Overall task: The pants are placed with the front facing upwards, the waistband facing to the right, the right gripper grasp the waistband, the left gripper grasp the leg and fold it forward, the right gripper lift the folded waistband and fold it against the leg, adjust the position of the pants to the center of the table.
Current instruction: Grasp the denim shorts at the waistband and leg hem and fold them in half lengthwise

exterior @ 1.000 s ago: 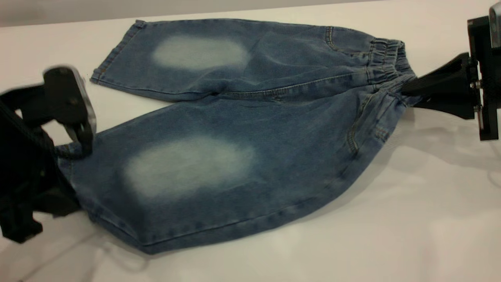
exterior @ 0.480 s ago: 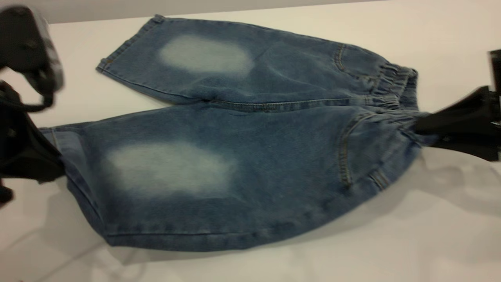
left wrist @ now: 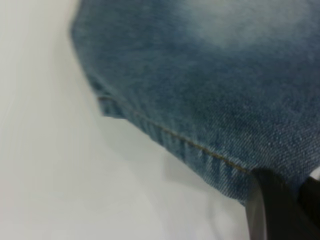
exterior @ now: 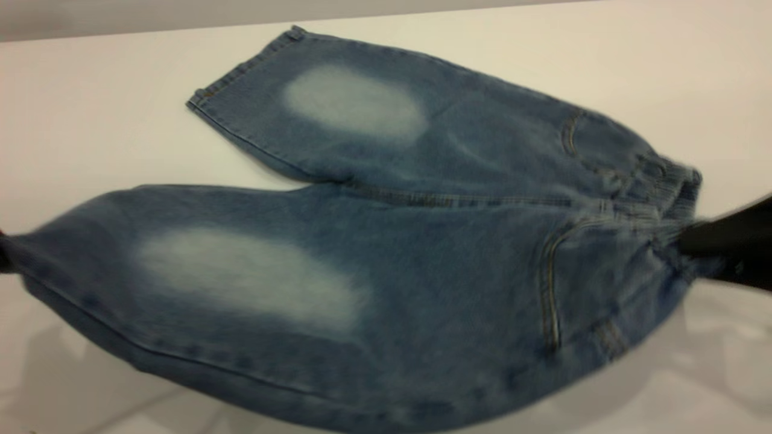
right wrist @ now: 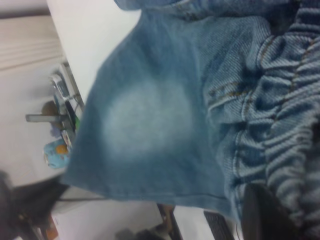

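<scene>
The pants [exterior: 422,241] are blue denim with pale oval patches and lie front up on the white table [exterior: 90,120]. Their far leg rests flat, while the near leg [exterior: 181,283] is stretched out and raised off the surface. The gathered waistband [exterior: 657,181] points right. At the right edge my right gripper [exterior: 687,246] is shut on the near part of that band, and the ruffled band [right wrist: 285,125] takes up the right side of its wrist view beside one dark finger [right wrist: 260,215]. My left gripper [left wrist: 295,187] is shut on the hem [left wrist: 200,150] of the near leg. Only a dark sliver of it shows at the exterior view's left edge.
The table's far edge [exterior: 151,30] runs just behind the far leg's cuff [exterior: 241,69]. Small cluttered objects [right wrist: 60,125] stand beyond the table in the right wrist view. Bare white surface lies to the left and behind the pants.
The left gripper has slid out past the left edge, pulling the near leg taut. The right gripper has drawn back to the right. The pants have shifted right and nearer the camera.
</scene>
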Controlling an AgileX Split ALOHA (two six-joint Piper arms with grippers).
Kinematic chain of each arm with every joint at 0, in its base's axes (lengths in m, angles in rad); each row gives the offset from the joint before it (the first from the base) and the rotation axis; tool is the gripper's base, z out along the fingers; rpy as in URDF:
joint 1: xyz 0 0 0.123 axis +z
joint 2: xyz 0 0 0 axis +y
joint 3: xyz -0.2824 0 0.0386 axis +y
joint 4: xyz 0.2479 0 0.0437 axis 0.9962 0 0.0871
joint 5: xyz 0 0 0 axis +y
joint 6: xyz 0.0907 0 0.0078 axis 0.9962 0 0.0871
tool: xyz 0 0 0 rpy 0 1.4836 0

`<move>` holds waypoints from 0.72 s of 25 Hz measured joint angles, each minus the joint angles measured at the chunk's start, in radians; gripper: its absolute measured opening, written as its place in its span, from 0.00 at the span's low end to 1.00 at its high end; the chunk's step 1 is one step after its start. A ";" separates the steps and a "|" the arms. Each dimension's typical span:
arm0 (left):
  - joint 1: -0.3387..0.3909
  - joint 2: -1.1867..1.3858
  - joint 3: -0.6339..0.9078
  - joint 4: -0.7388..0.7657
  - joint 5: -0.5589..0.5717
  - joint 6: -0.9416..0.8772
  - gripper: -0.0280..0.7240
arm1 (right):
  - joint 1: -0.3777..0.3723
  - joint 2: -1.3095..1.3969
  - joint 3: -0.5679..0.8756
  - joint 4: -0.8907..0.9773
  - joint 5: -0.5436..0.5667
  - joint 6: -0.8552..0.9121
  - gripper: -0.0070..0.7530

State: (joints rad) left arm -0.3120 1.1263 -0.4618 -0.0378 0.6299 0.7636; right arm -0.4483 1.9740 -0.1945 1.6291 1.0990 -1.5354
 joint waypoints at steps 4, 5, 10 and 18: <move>0.000 -0.050 0.000 0.078 -0.062 -0.063 0.13 | 0.001 0.000 0.008 0.030 0.004 -0.003 0.09; 0.000 -0.047 0.000 0.097 -0.103 -0.085 0.13 | 0.001 0.000 0.008 0.035 0.015 -0.003 0.09; 0.000 -0.022 0.000 0.200 -0.259 -0.187 0.13 | 0.001 0.001 0.007 0.092 0.058 -0.018 0.09; 0.000 0.144 -0.050 0.438 -0.453 -0.423 0.13 | 0.001 0.002 -0.056 0.100 0.058 0.020 0.09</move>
State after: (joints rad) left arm -0.3116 1.2699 -0.5114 0.4000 0.1770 0.3407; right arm -0.4477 1.9759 -0.2501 1.7293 1.1567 -1.5152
